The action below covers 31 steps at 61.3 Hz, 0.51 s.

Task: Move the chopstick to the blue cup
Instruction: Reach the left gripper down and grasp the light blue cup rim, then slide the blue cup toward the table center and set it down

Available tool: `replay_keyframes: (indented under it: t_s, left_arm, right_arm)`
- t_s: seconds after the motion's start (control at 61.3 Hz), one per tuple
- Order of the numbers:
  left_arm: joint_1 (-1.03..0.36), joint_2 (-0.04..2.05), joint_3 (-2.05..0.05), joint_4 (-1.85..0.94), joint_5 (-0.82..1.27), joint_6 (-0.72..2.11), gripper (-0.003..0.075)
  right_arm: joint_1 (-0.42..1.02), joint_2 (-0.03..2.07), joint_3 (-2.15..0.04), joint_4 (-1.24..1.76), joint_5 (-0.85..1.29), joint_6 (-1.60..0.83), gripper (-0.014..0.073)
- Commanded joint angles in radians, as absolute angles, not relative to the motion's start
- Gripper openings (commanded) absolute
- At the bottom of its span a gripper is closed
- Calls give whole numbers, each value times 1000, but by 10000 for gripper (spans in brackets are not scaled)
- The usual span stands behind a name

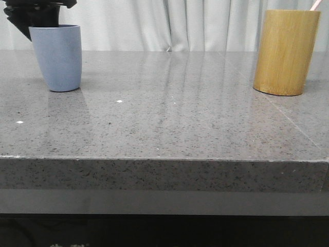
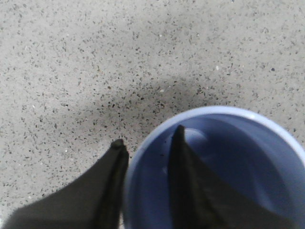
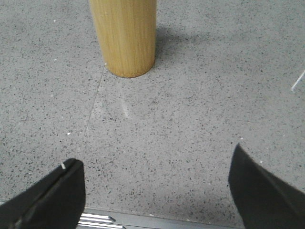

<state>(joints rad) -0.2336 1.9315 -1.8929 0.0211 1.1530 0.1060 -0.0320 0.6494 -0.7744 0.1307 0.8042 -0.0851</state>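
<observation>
The blue cup [image 1: 57, 56] stands upright at the table's far left. My left gripper [image 1: 36, 15] hangs at its rim, dark and partly hidden behind it. In the left wrist view the left gripper [image 2: 148, 134] is open and straddles the rim of the blue cup [image 2: 238, 157], one finger inside and one outside. The cup looks empty. A pale pink chopstick tip [image 1: 315, 4] pokes out of the bamboo holder [image 1: 286, 51] at the far right. My right gripper [image 3: 155, 157] is wide open above bare table, short of the bamboo holder [image 3: 124, 38], holding nothing.
The grey speckled table [image 1: 169, 118] stretches between cup and holder, its front edge [image 1: 164, 160] near the camera. A white curtain [image 1: 169, 23] hangs behind. A thin pale line [image 3: 298, 80] shows at the edge of the right wrist view; I cannot tell what it is.
</observation>
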Motion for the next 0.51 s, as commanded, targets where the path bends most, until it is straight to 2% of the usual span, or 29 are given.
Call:
replay_keyframes:
  t_s: [0.0, 0.131, 0.326, 0.489]
  left_arm:
    - [-240, 1877, -1928, 20, 1112, 94, 63]
    - [-240, 1877, -1931, 20, 1110, 94, -16]
    - [-268, 1877, -1996, 6, 1142, 94, -19]
    - [-349, 1878, -2088, -10, 1173, 106, -19]
  right_arm:
    - [-35, 657, -806, 140, 748, -93, 621]
    - [-35, 657, -806, 140, 748, -93, 621]
    - [-35, 657, -806, 140, 746, -93, 621]
    - [-35, 657, -806, 140, 745, -93, 621]
